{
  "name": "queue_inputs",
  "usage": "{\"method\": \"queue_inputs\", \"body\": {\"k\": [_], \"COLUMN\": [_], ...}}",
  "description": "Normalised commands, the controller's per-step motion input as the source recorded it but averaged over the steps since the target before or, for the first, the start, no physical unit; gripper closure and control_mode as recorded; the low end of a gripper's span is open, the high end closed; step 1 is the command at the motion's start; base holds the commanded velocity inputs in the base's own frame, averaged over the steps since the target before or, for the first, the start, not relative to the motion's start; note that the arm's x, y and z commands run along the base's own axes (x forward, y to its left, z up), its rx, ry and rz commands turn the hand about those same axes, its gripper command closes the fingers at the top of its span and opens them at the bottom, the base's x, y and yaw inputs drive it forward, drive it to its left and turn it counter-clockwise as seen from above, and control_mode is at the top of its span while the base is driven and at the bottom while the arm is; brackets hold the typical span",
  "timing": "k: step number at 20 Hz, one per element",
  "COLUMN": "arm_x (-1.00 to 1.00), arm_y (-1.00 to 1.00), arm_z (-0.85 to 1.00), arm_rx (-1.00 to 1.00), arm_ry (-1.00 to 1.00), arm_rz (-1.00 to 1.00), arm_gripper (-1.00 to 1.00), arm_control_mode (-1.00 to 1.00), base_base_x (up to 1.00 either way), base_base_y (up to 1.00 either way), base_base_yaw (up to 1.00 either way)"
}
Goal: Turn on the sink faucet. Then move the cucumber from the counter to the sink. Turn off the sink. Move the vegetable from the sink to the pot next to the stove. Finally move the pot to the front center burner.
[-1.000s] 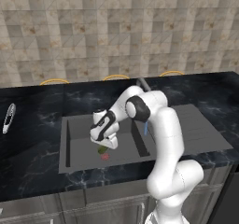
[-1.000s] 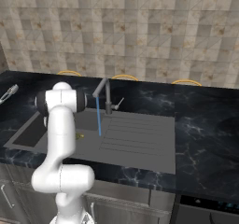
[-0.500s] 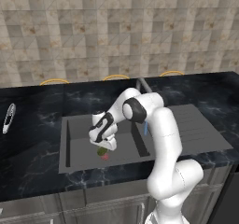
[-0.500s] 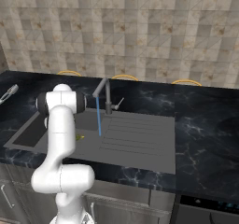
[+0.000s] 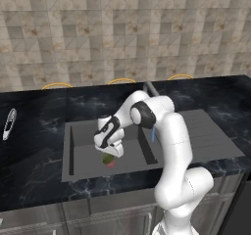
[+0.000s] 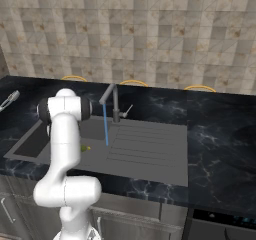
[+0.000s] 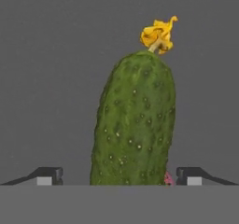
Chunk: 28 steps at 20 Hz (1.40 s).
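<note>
While water runs in a thin blue stream from the sink faucet (image 6: pixel 113 103), the gripper (image 5: pixel 111 151) is down inside the sink (image 5: pixel 83 164), in the left part of the basin. In the hand view its two finger tips (image 7: pixel 46 176) stand wide apart on either side of the cucumber (image 7: pixel 134 126), with clear gaps between each tip and the skin, so the claw is spread and pinches nothing. The cucumber lies on the grey basin floor, dark green and bumpy, with a withered yellow blossom at its far end. A small red mark shows just beside its near end. From the left base view the cucumber sits directly under the hand, near the front wall of the basin. The black counter (image 5: pixel 34 131) carries a slim white-silver utensil (image 5: pixel 9 123) near its left edge.
</note>
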Motion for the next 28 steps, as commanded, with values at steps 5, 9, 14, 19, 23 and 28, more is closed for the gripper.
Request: {"method": "queue_inputs", "body": {"k": [5,9,14,19,23,28], "arm_x": [-0.08,-0.17,-0.28,-0.45,-0.46,-0.50], "arm_y": [-0.02,-0.01,-0.06,-0.20,-0.30,-0.27], "arm_z": [0.48,0.58,0.63,0.72,0.76,0.80], "arm_rx": [-0.01,-0.02,0.00,0.00,0.00,0.00], "arm_ry": [0.00,0.00,0.00,0.00,-0.04,-0.07], "arm_rz": [-0.03,-0.02,-0.06,-0.04,-0.03,0.00], "arm_gripper": [-1.00,-1.00,-1.00,-1.00,-1.00,-1.00], "arm_control_mode": [-1.00,-1.00,-1.00,-1.00,-1.00,-1.00], "base_base_x": [0.00,0.00,0.00,0.00,0.00,0.00], "base_base_y": [0.00,0.00,0.00,0.00,0.00,0.00], "base_base_yaw": [0.00,0.00,0.00,0.00,0.00,0.00]}}
